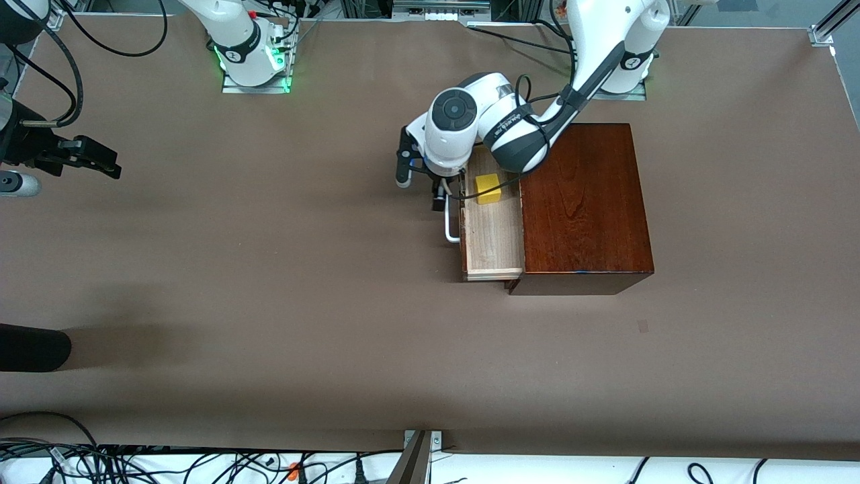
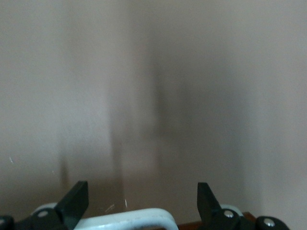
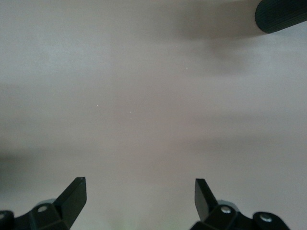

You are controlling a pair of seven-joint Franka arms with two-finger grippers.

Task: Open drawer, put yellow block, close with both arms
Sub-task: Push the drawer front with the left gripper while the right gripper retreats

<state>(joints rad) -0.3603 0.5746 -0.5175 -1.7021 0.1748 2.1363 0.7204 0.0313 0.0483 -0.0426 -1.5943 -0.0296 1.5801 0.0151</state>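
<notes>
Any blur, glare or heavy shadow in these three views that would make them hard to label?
Front view: sharp, evenly lit; soft sheen on the glossy reddish-brown wooden box, small bright yellow block clear in the pale wood drawer. Left wrist view: streaky blur on the table, dark vertical shadow band, white bar handle soft at the frame's edge. Right wrist view: blurred bare brown table, faint shadow.

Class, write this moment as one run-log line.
drawer: open | block: in drawer | left gripper: open at handle | right gripper: open, waiting over table
</notes>
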